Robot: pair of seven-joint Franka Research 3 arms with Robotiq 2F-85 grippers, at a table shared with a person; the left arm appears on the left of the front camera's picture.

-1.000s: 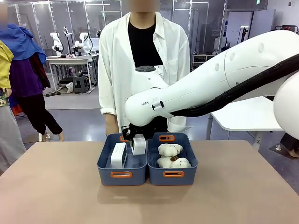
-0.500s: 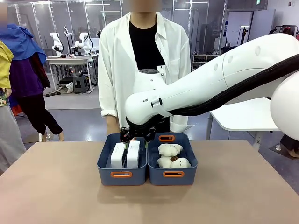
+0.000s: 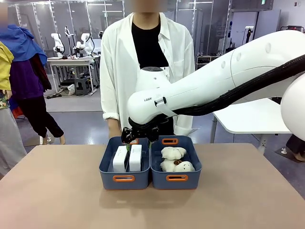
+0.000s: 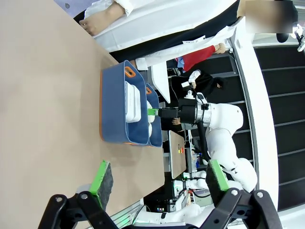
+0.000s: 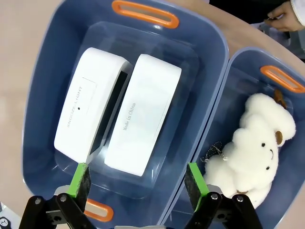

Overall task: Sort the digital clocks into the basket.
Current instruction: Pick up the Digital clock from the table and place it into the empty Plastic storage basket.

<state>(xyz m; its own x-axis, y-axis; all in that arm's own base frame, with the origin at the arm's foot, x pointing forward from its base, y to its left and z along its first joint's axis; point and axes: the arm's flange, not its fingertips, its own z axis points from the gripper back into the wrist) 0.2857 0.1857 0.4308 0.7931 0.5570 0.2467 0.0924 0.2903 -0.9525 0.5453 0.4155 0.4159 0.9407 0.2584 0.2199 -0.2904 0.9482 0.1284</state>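
Now both clocks (image 5: 119,119) lie below open fingers (image 5: 81,180).

Robotics lab, other robot arms (image 3: 58,44) on a workbench (image 3: 71,61) behind, glass partitions (image 3: 200,19)

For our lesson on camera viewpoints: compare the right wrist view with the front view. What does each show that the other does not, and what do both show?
Right wrist view alone: the "Made in China" print on one digital clock and the "SNOOZE/LIGHT" print on the other digital clock, read from above, with the right hand open over them.

Front view alone: the person in a white shirt standing behind the table, and the right arm reaching across.

Both: two clocks side by side in one blue basket, plush toys in the neighbouring bin.
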